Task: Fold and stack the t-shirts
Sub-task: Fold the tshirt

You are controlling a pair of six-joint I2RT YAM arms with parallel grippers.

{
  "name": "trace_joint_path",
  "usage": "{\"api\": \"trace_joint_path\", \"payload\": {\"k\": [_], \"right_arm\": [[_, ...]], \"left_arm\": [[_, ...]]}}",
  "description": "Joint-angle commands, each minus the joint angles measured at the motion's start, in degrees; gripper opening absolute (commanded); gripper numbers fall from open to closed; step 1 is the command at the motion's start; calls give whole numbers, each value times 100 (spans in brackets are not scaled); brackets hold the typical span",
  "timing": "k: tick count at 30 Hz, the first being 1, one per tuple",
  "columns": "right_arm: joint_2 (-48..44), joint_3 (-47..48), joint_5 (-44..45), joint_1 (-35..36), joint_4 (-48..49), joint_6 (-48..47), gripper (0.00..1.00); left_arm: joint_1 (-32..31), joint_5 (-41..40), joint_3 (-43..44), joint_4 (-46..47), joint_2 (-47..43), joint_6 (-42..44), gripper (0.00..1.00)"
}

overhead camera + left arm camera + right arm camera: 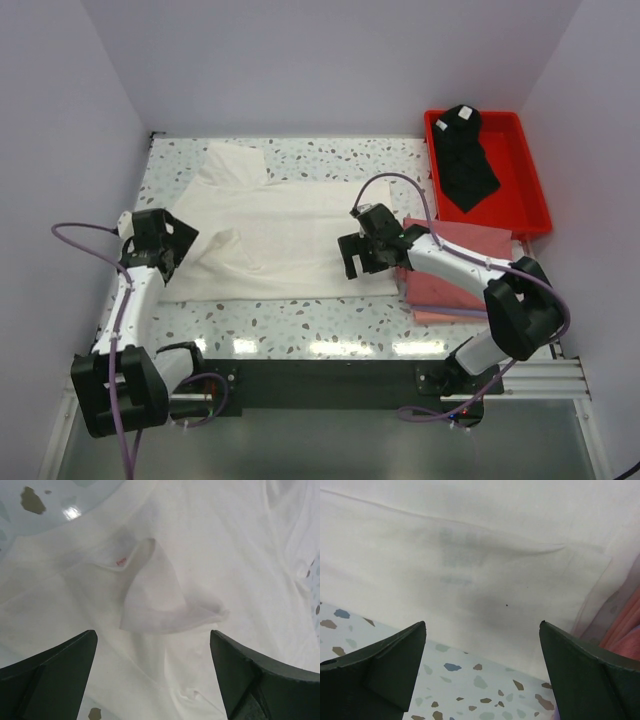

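Note:
A white t-shirt (270,235) lies spread out on the speckled table, with no print showing. My left gripper (178,246) stands open over its left sleeve; in the left wrist view the left gripper (152,632) has a folded-over flap of the white shirt (165,600) just ahead of it and nothing between its fingers. My right gripper (364,266) is open at the shirt's right near hem; in the right wrist view the right gripper (482,623) straddles the edge of the white cloth (470,555). A stack of folded pink t-shirts (455,275) lies under the right arm. A black t-shirt (465,160) lies in the tray.
A red plastic tray (538,215) stands at the back right with the black shirt in it. The pink stack (626,630) sits close to the right finger. Bare speckled table (470,680) shows below the hem. Purple walls close in the table on three sides.

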Motion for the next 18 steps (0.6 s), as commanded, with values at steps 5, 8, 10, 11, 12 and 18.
{"api": "trace_joint_path", "payload": {"k": [5,8,10,11,12,18], "right_arm": [[-444,116,-136,-12,-50,-279,99],[-453,89,-109,-12,-50,-323,99],[-444,98,-162,-12,-59,-358,99],[-410,98,-206,-3,-50,-358,99],[-400,98,-215,-3,-59,-384,99],[-401,98,-267,-3,3,-455,99]], "left_arm": [[-930,196,244,-351,325,-204,100],[-930,-94,244,-448,404,-283,97],[-930,-304,235,-517,440,-353,97],[-939,-383,218,-518,483,-362,97],[-922,-567,226,-474,493,-397,96],[-737,-271,244,88,852,-187,87]]}}
